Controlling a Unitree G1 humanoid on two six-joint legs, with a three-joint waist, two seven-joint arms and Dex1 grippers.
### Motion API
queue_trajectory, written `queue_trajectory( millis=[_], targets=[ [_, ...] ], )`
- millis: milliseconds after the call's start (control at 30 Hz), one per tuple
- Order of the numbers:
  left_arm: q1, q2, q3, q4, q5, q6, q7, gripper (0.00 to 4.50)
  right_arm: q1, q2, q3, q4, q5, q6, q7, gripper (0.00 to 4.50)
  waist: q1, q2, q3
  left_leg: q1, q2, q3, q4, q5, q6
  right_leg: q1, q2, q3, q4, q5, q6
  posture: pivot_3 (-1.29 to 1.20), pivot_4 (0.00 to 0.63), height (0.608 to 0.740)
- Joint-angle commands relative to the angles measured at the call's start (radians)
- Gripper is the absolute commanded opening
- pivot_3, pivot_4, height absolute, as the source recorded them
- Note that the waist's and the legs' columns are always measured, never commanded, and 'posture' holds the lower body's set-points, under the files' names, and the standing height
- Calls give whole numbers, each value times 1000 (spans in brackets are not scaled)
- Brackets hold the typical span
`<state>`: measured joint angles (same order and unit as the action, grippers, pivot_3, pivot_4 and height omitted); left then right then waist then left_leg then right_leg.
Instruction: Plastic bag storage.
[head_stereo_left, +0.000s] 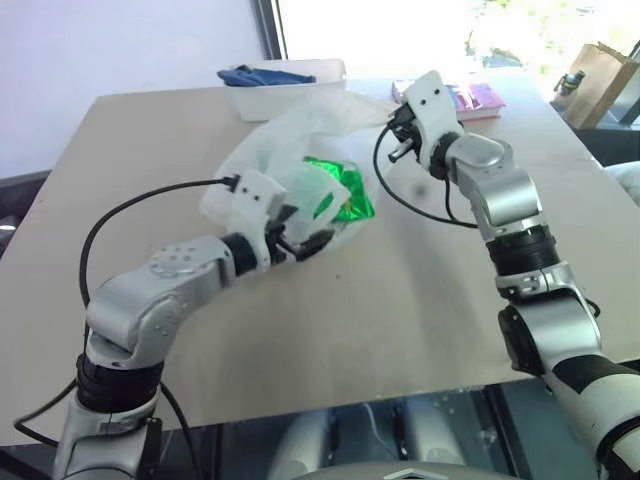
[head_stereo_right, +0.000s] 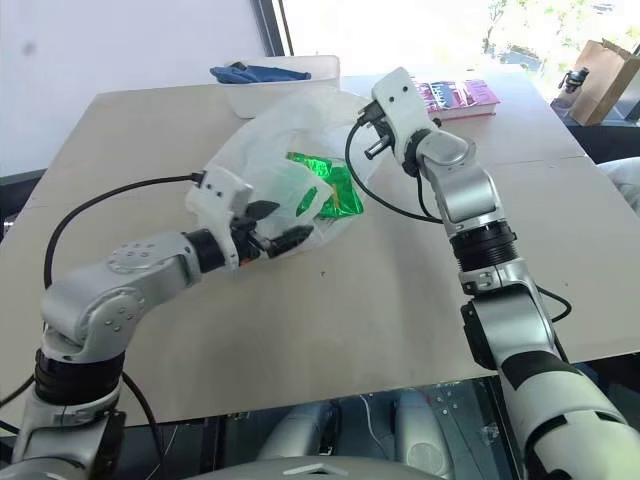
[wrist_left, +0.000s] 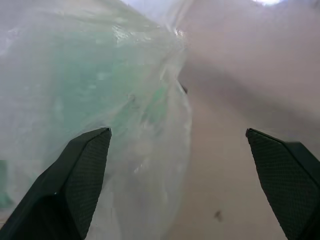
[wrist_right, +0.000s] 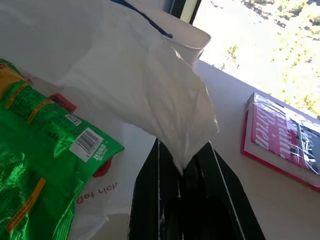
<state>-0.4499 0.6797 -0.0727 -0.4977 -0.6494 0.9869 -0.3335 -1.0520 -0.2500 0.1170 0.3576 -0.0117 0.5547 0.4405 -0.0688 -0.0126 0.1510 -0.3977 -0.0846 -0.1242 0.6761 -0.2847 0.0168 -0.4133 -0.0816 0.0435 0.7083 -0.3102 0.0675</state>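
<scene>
Left gripper (wrist_left: 177, 175) agape; right gripper (wrist_right: 184, 170) clamped

A thin translucent white plastic bag (head_stereo_right: 270, 170) is pinched at its edge by the right gripper (head_stereo_right: 366, 118); a shiny green snack packet (head_stereo_right: 325, 187) is seen inside.

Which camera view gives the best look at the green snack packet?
The right wrist view: the green snack packet lies close, its barcode visible. The eye views show it small inside the plastic bag; the left wrist view shows a green blur through plastic.

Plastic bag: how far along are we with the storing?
Done: the green snack packet lies in the plastic bag. In hand: the right gripper is shut on a corner of the bag, lifting it; the left gripper is open at its near side. Left: the bag isn't gathered or put away.
</scene>
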Motion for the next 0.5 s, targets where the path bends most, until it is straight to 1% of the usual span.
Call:
queue_trajectory(
  millis=[33,133,167,200,233,267,300,333,367,400,433,467,500],
  targets=[
    [-77,59,-165,33,177,-54,-42,4474,-20,4,-14,-55,9,4,-3,0,0,0,0,0,0,0,0,0,0,0,0,0,0,0,0,0,150,740],
    [-128,69,-271,93,316,-123,-52,4474,-24,7,-17,-51,11,4,-6,0,-2,0,0,0,0,0,-1,0,0,-1,0,0,0,0,0,0,150,740],
    [-139,64,-300,117,362,-159,-56,3965,-25,9,-18,-49,12,4,-8,0,-3,0,0,0,0,0,-1,0,0,-1,0,1,0,0,0,0,150,740],
    [-145,57,-321,137,395,-186,-62,3727,-26,10,-19,-47,13,3,-9,0,-2,0,0,0,0,1,-1,0,0,-1,0,1,0,0,0,0,150,740],
    [-148,59,-352,159,448,-234,-69,3344,-26,11,-19,-46,14,3,-10,0,-2,0,0,0,0,0,-1,0,0,-1,0,1,0,0,0,0,150,740],
    [-140,58,-363,171,480,-280,-80,3054,-27,13,-22,-45,17,3,-11,0,-2,0,0,0,0,0,-2,0,0,-1,0,1,-1,0,0,0,150,740],
    [-132,56,-366,179,502,-313,-91,2503,-27,14,-23,-44,19,3,-12,0,-2,0,0,0,0,1,-2,0,0,-1,0,1,-1,0,0,0,150,740],
    [-120,60,-359,184,522,-341,-97,2102,-28,13,-24,-39,19,1,-13,0,-2,0,0,0,0,1,-2,0,0,-2,0,1,-1,0,0,0,150,740],
    [-112,60,-350,187,534,-356,-102,1909,-28,11,-25,-36,19,-1,-14,0,-2,0,0,0,0,0,-2,0,0,-2,0,1,-1,0,0,0,150,740],
    [-102,56,-328,188,529,-381,-114,1506,-30,10,-27,-32,21,-2,-15,0,-3,0,0,-1,0,0,-3,0,0,-2,0,1,-1,0,0,0,150,740],
    [-93,42,-286,186,497,-374,-129,1217,-33,10,-33,-26,26,-4,-17,0,-3,0,0,-1,0,1,-3,0,0,-2,0,1,-1,0,0,0,150,740],
    [-88,12,-218,186,439,-339,-136,932,-36,9,-39,-21,31,-4,-18,0,-1,0,0,-1,0,0,-3,0,0,-2,0,1,-1,0,0,0,150,740],
    [-85,-22,-136,184,361,-304,-150,478,-40,7,-44,-15,34,-5,-18,0,0,0,0,-1,0,0,-3,0,0,-2,0,0,-1,0,0,0,150,740]
  ],
)
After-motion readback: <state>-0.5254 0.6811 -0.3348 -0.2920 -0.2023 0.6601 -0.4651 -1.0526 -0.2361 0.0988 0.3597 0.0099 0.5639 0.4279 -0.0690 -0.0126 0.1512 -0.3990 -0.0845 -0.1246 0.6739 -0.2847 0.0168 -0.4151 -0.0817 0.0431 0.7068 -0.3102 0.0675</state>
